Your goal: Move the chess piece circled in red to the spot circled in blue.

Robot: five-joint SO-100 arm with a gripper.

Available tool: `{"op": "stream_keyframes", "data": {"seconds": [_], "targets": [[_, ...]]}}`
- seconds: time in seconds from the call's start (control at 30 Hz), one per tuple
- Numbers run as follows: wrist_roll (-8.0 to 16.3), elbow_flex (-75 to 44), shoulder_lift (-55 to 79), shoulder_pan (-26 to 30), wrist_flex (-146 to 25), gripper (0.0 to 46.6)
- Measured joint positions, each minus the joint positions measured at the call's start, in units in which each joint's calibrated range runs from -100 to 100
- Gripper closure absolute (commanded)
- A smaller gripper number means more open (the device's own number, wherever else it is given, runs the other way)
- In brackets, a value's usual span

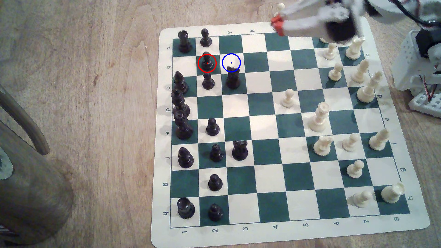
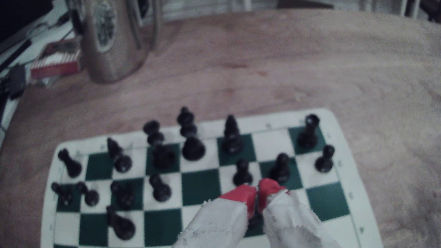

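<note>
Pawn (image 1: pixel 207 62) stands well apart from closed fingers (image 1: pixel 276 23).

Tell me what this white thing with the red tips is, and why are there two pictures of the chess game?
That white thing is a small robot arm. The red-tipped part at its end is its gripper, which pinches things. The jaws are closed, and nothing is in them.

One picture comes from a camera looking down over the table. The other comes from a camera riding on the arm's wrist, so you see the gripper up close with the black pieces beyond it.

On the wooden table lies a green and white chess board with black and cream pieces. The red ring marks the black pawn to be moved. The blue ring marks the white square beside it where it should go. The gripper is over one edge of the board, near its middle, away from that pawn.
</note>
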State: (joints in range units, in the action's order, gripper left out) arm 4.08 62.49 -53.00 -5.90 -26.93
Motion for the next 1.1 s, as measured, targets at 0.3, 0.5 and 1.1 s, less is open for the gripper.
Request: {"op": "stream_keyframes", "data": {"seconds": [0.3,0.5,1.1], "targets": [[4.88,-21.78,29.16,-1.33,-0.88,45.3],[7.91,-32.35,42.56,-3.39,-1.27,38.3],[9.13,-44.10,59.32,-6.12,-0.08,36.6]]}}
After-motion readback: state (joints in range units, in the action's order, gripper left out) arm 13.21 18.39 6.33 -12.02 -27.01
